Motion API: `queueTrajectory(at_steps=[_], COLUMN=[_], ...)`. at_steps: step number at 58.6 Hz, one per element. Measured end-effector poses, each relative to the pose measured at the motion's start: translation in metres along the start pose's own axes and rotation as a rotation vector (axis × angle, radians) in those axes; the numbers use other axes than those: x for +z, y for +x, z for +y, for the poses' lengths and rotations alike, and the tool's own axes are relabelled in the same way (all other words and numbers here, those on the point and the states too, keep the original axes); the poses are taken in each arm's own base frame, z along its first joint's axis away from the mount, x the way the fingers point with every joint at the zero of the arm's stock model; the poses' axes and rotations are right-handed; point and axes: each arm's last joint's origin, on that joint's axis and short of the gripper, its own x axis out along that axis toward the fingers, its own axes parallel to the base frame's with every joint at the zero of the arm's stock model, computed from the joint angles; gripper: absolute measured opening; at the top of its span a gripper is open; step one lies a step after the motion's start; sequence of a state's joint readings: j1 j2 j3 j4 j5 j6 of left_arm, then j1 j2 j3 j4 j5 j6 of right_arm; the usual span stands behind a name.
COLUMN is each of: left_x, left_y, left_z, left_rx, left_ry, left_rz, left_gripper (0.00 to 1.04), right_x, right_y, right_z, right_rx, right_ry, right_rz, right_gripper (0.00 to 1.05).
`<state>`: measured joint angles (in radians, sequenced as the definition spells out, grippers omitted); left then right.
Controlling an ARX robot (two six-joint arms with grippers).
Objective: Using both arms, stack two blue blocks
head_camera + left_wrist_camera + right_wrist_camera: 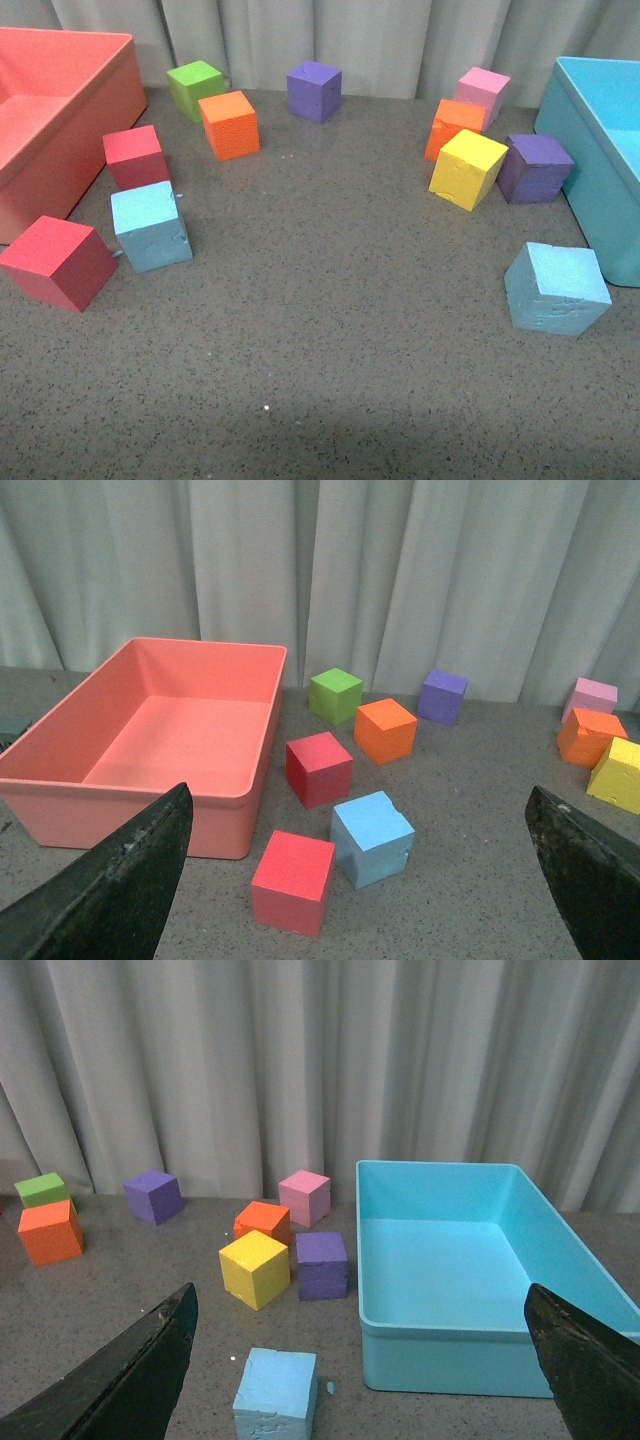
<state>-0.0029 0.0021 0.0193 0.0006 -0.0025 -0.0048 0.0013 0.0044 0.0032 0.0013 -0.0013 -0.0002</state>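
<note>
front view: neither arm shows here. the left sky-blue foam cube (150,226) sits on the speckled grey table (330,330), just beside a red foam cube (57,262) and near the salmon plastic bin (100,100). the right sky-blue foam cube (556,288) lies well apart from it, close to the turquoise plastic bin (585,160). nothing is stacked yet, so the step in hand looks like the first reach and pick.

left wrist view: the left gripper (356,790) hangs above the table with its jaws spread wide and nothing between them. the left sky-blue foam cube (372,838) lies ahead and below, almost centred. the red neighbour nearly touches one corner, so i would bring the fingers down on the two faces away from it, squarely, and close gently because the foam is dented.

right wrist view: the right gripper (360,1289) is likewise spread and empty. the right sky-blue foam cube (276,1392) sits off-centre, toward one black finger (130,1370), so that arm should line up over it before descending, keeping clear of the bin wall.
</note>
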Motion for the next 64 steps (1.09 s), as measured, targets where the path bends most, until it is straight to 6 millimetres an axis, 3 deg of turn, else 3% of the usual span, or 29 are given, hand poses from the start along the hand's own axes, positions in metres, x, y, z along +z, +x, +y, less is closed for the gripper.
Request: queueTrajectory(at_steps=[64], left_x=[0.0], left_y=[0.0], left_z=[0.0], left_rx=[0.0], left_ry=[0.0], left_rz=[0.0], left_gripper=[0.98], right_x=[0.0], right_y=[0.0], right_z=[0.0], right_rx=[0.0], right_ry=[0.0], right_rz=[0.0], right_gripper=[0.95])
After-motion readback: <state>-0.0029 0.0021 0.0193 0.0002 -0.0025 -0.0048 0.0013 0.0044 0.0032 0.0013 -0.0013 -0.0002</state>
